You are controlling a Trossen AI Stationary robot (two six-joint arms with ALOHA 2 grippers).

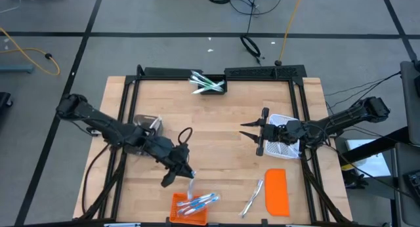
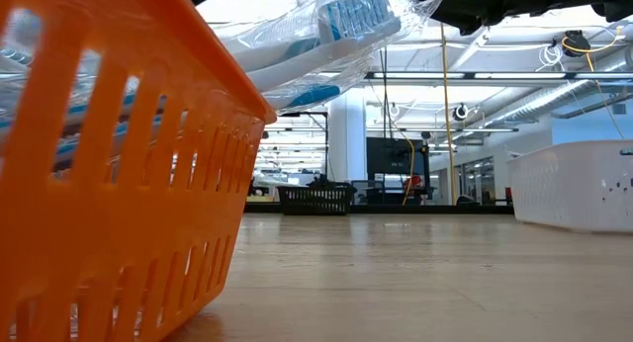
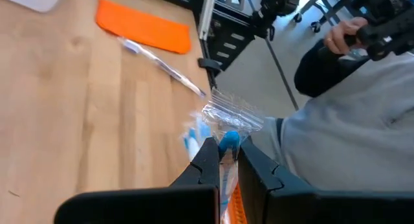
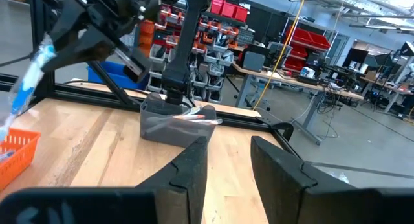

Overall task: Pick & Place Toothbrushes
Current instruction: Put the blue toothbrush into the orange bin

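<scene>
My left gripper (image 1: 184, 176) is shut on a toothbrush (image 3: 228, 141), white and blue in a clear wrapper, above the orange basket (image 1: 189, 208) at the table's near edge. A few wrapped toothbrushes (image 1: 202, 201) lie in that basket and stick out over its rim (image 2: 259, 103). Another toothbrush (image 1: 251, 198) lies flat on the table beside the orange lid (image 1: 276, 191). More toothbrushes (image 1: 206, 83) lie in the black bin (image 4: 173, 125) at the far edge. My right gripper (image 1: 252, 132) stands open and level in front of the white mesh basket (image 1: 287, 145), holding nothing. My left gripper pinches the wrapped toothbrush between its two fingers (image 3: 206, 160), a little behind its blue part (image 3: 229, 140). The crinkled wrapper end (image 3: 234, 114) sticks out past the fingertips. The fingers slant down toward the near edge. The toothbrush (image 4: 31, 74) hangs tilted above the orange basket.
A black frame (image 1: 216, 73) runs along the table's far and side edges. A person in a dark sleeve (image 3: 349, 127) stands beyond the near edge. Bare wood lies in the middle between the two arms.
</scene>
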